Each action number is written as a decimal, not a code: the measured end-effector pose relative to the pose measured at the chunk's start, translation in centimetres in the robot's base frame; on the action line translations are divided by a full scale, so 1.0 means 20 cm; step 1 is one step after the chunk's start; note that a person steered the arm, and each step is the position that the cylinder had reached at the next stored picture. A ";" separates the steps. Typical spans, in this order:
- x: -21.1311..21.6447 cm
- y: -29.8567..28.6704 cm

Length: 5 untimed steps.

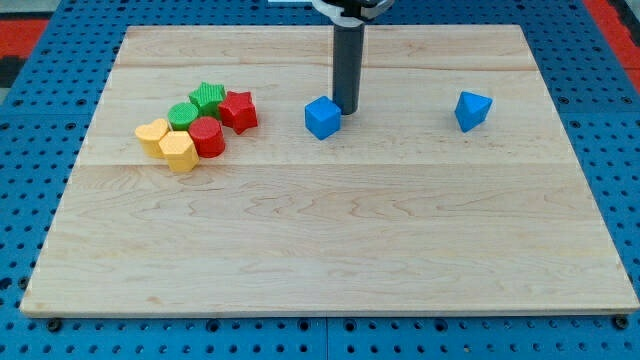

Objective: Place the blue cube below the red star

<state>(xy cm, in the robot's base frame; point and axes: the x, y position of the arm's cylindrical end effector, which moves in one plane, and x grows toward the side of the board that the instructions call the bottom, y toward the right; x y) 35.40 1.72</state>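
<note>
The blue cube [322, 117] lies on the wooden board a little above the board's middle. My tip [345, 109] stands right beside the cube, at its upper right, touching or nearly touching it. The red star [238, 110] lies to the cube's left, at the right end of a cluster of blocks. The cube is level with the star and well apart from it.
The cluster at the view's left also holds a green star [207, 98], a green round block [184, 116], a red cylinder [207, 137], a yellow heart-like block [153, 135] and a yellow hexagonal block [178, 151]. A second blue block [472, 110], angular, lies at the right. The board's edge [330, 312] borders blue pegboard.
</note>
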 end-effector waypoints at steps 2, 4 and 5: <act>0.15 -0.15; 0.22 -0.16; 0.22 -0.43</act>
<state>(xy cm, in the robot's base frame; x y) 39.75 -6.93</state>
